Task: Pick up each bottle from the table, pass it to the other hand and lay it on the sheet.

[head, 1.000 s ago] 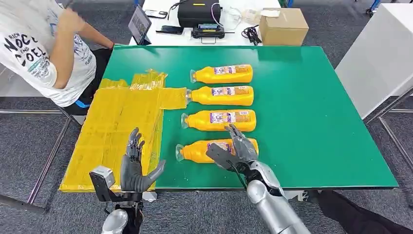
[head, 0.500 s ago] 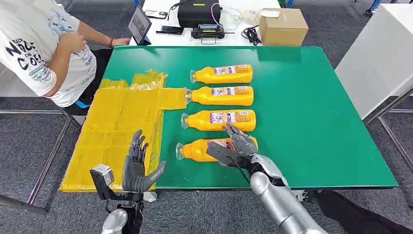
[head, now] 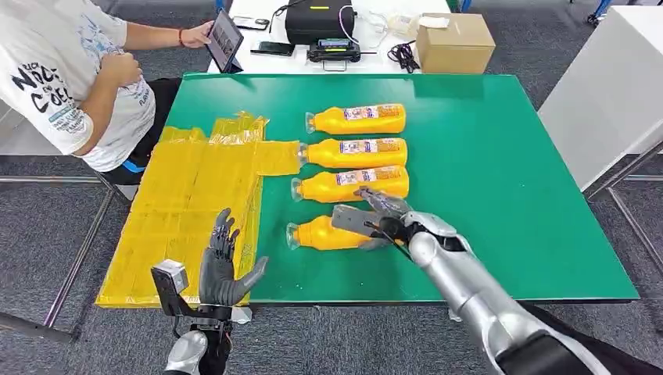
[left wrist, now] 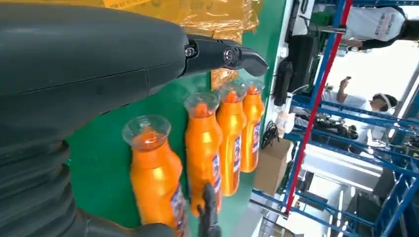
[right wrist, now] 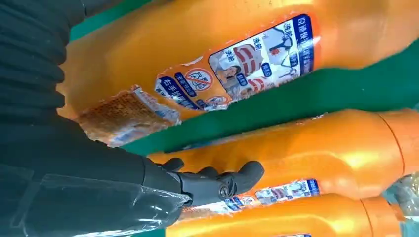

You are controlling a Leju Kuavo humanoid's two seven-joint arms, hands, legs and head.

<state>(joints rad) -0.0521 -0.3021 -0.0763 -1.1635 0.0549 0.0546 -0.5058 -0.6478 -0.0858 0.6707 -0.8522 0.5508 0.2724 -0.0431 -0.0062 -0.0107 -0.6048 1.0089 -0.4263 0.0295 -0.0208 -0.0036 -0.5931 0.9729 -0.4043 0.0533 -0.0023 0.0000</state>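
Head view. The right robot hand [head: 374, 223] lies over the label end of the nearest bottle [head: 328, 233], its fingers curved around the orange body and its thumb on the side toward the robot; the hand does not grip this bottle, which lies on its side on the green worktop [head: 500, 203] with its clear cap pointing toward the yellow sheet [head: 188, 203]. The bottle is not clear of the worktop.

Just beyond the right robot hand lies the second bottle [head: 348, 184], slightly skewed, its label end close to the fingertips. Farther beyond lie the third bottle [head: 356, 153] and the fourth bottle [head: 356, 119], parallel, caps toward the sheet.

The left robot hand [head: 221, 269] stands upright at the near edge of the worktop, fingers spread and holding nothing, over the near corner of the sheet, well apart from the right robot hand.

Right wrist view. Dark fingers [right wrist: 217, 182] press against an orange bottle body.

A person [head: 70, 78] sits beyond the sheet, to the far side of the left robot hand, one hand at a tablet [head: 224, 37]. A cardboard box [head: 455, 43] stands past the far edge of the worktop.
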